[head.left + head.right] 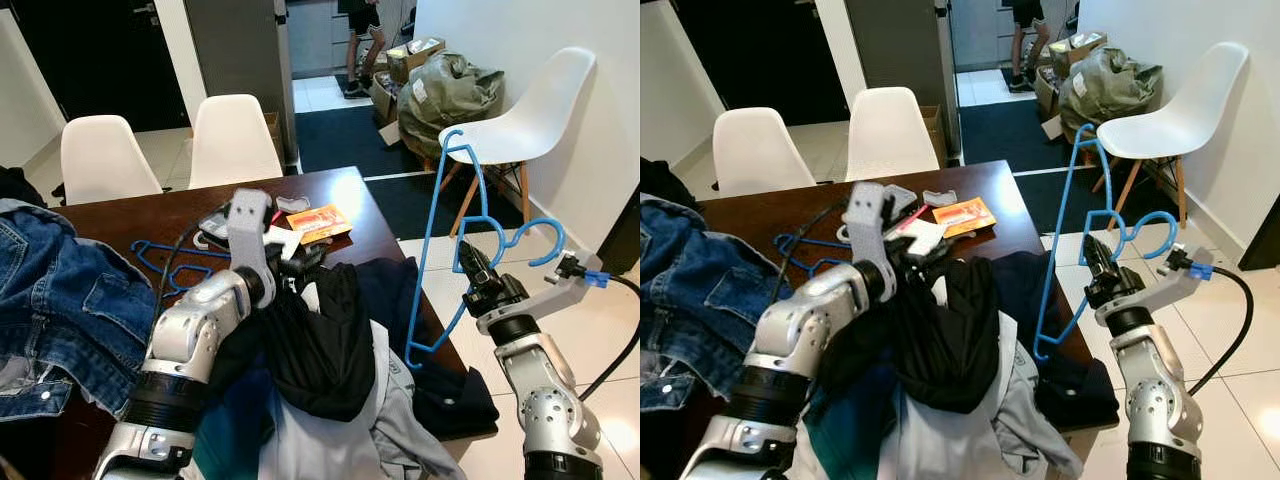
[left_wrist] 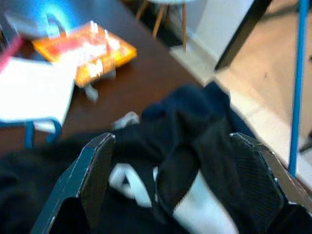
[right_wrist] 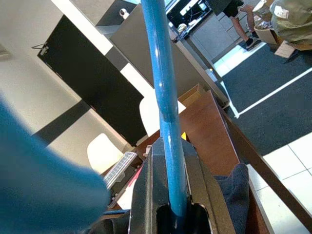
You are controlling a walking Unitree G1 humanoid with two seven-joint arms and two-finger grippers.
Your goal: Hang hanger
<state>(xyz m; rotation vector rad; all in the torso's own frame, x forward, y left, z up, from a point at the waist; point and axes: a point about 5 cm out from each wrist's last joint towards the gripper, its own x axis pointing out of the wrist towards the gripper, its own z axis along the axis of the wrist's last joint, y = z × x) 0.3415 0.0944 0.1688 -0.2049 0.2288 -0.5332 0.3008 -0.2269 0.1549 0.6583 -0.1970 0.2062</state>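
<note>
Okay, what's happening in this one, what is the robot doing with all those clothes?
The robot stands at a brown table piled with clothes. Its right gripper is shut on a blue hanger, holding it up beside the table's edge. Its left gripper is open above a black garment on the pile. A second blue hanger lies on the table near a denim jacket. A person stands in the room behind.

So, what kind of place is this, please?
Probably the dining area of a home: a dark wooden table piled with clothes, white chairs around it, and kitchen cabinets through the doorway behind. The right gripper holds a blue hanger beside the table.
</note>
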